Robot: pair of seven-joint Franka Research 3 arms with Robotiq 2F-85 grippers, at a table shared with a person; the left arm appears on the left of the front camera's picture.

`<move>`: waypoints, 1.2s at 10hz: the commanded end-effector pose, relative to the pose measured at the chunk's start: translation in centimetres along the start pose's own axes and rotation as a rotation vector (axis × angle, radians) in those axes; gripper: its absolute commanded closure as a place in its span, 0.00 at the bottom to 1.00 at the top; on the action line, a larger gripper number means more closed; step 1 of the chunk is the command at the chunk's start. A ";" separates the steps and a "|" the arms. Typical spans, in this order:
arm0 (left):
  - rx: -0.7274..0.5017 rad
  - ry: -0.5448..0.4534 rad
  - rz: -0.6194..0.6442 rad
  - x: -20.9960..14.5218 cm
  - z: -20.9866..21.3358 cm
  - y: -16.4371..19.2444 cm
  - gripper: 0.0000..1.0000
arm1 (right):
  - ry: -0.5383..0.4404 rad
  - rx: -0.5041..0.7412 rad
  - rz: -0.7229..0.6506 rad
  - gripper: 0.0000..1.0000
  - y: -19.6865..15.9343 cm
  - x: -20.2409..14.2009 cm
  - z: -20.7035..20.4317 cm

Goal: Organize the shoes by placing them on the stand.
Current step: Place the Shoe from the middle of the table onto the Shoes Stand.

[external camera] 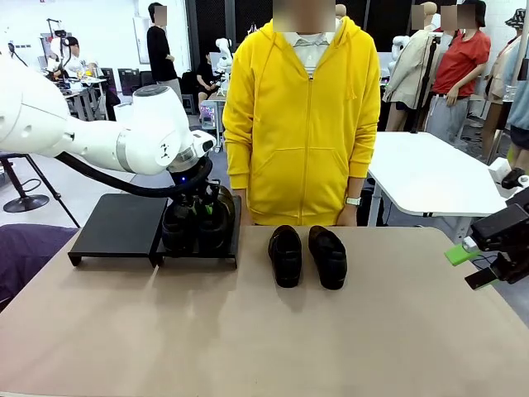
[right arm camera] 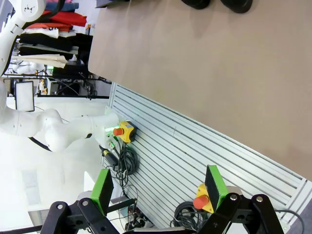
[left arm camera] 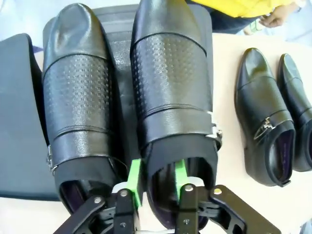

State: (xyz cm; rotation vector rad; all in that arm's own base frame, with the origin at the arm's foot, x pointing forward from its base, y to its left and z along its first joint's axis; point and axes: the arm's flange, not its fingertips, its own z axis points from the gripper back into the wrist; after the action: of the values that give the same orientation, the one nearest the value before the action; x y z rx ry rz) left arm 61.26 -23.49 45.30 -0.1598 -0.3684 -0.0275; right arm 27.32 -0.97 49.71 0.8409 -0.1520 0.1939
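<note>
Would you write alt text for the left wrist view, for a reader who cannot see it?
Two black loafers sit side by side on the black stand, the left end effector open astride one's heel rim. Another pair lies on the table.

A person point(external camera: 299, 132) in yellow stands behind the tan table point(external camera: 248, 339).

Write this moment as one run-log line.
left gripper: open, astride shoe heel | stand: two shoes | table: other pair | right gripper: open, aside
</note>
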 end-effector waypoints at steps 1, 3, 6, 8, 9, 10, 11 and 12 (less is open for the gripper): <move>0.023 -0.043 -0.004 0.0 0.6 -0.5 0.00 | -0.002 0.011 0.025 0.00 0.0 0.3 0.2; 0.025 -0.060 -0.014 -0.2 1.2 -0.9 0.00 | -0.002 0.011 0.025 0.00 0.0 0.3 0.2; 0.013 -0.049 -0.067 -1.0 3.6 -1.8 0.00 | -0.002 0.011 0.025 0.00 0.0 0.3 0.2; 0.044 -0.016 -0.069 -2.6 7.5 -2.2 0.00 | -0.002 0.011 0.025 0.00 0.0 0.3 0.2; -0.010 0.073 -0.107 -3.7 9.9 -1.8 0.00 | -0.002 0.011 0.025 0.00 0.0 0.3 0.2; -0.053 0.156 -0.165 -5.0 12.3 -1.0 0.00 | -0.002 0.011 0.025 0.00 0.0 0.3 0.2; -0.099 0.262 -0.174 -7.0 15.0 0.3 0.00 | -0.002 0.011 0.025 0.00 0.0 0.3 0.2; -0.137 0.332 -0.110 -9.4 17.1 2.1 0.00 | -0.002 0.011 0.025 0.00 0.0 0.3 0.2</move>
State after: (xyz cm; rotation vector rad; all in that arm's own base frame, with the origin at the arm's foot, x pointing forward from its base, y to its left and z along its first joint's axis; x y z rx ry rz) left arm 48.61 -22.40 56.84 -0.2436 -0.1305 -0.2154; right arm 27.34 -0.96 49.68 0.8409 -0.1509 0.1939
